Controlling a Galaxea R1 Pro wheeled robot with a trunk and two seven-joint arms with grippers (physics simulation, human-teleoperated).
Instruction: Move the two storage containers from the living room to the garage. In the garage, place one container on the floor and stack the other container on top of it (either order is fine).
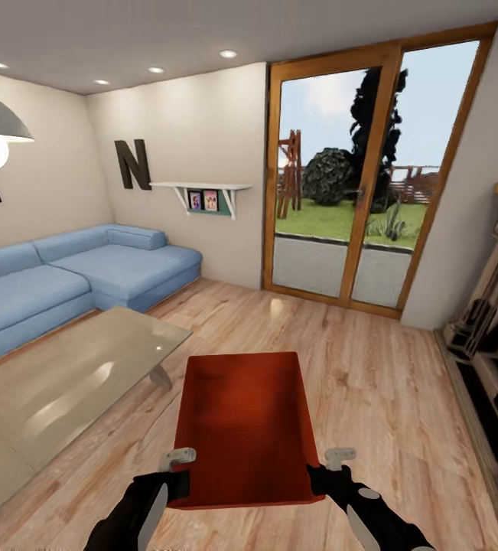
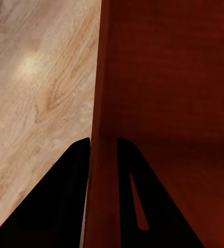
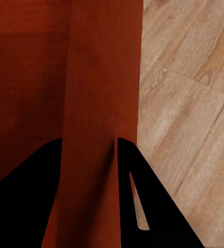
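One bin (image 1: 245, 425) shows: orange-red, smooth matte plastic, rectangular, shallow and lidless, its plain walls tapering slightly toward the bottom. It is held in the air in front of the robot, over the wood floor (image 1: 371, 398), just beside the coffee table (image 1: 65, 383).

Two grippers hold it, one on each long wall near the nearer end. The left gripper (image 2: 102, 155) has its two black wedge-shaped fingers closed to a narrow gap around the left wall, one inside the bin and one outside. The right gripper (image 3: 89, 155) pinches the right wall the same way, its gap a little wider.

The floor is light, grained planks. The table has a glossy grey glass top. Behind it stands one light-blue fabric sectional sofa (image 1: 73, 272). A wood-framed glass door (image 1: 363, 184) has two panes.
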